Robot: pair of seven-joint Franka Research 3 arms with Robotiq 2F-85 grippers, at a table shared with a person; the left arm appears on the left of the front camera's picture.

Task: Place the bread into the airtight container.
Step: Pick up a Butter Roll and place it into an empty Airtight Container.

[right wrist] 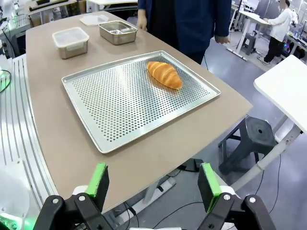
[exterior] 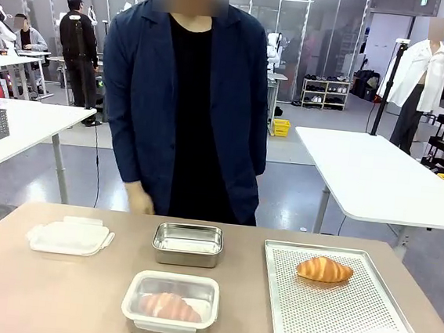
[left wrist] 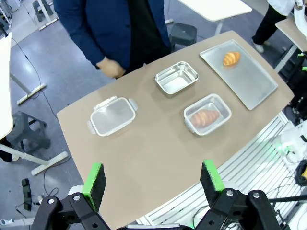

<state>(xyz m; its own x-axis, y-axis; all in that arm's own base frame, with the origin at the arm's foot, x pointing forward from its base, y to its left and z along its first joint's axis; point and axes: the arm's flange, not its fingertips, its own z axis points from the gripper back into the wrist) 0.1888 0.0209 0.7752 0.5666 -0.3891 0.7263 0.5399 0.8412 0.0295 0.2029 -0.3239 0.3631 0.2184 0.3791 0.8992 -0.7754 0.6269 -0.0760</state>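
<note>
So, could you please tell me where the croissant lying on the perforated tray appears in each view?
Front view: the croissant lies at right, at the far end of the perforated tray.
Left wrist view: upper right.
Right wrist view: upper middle.
Shared landmark: the perforated tray beneath it.

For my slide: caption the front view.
One croissant lies in the clear container, a second croissant on the perforated tray.

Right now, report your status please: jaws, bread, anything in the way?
Both jaws open, empty. One bread in the container, second bread on the tray. Lid on, another lying aside. Nothing blocking.
</note>
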